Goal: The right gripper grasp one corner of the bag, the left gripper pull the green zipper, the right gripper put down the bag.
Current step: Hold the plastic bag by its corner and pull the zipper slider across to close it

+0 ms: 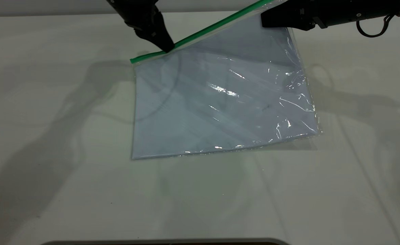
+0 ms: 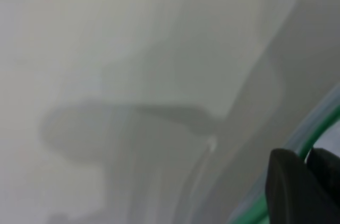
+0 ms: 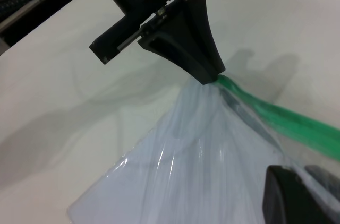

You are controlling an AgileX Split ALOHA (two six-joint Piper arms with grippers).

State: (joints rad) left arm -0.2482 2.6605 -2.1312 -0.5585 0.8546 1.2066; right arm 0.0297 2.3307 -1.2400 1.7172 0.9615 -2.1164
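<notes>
The bag [image 1: 220, 98] is a clear pouch with pale bluish paper inside. Its near edge rests on the white table and its far right corner is lifted. The green zipper [image 1: 200, 34] runs along the far edge, rising to the right. My right gripper [image 1: 266, 18] is shut on the bag's raised corner just below the zipper; its own view shows the plastic [image 3: 202, 171] pinched between the fingers [image 3: 287, 197]. My left gripper [image 1: 168, 48] is shut on the green zipper near its low left end; the strip [image 2: 313, 134] passes between its fingers. It also shows in the right wrist view [image 3: 210, 75].
The white table [image 1: 50, 153] extends around the bag. A dark edge [image 1: 165, 242] shows at the bottom of the exterior view. A ring loop and cable [image 1: 373, 29] hang from the right arm.
</notes>
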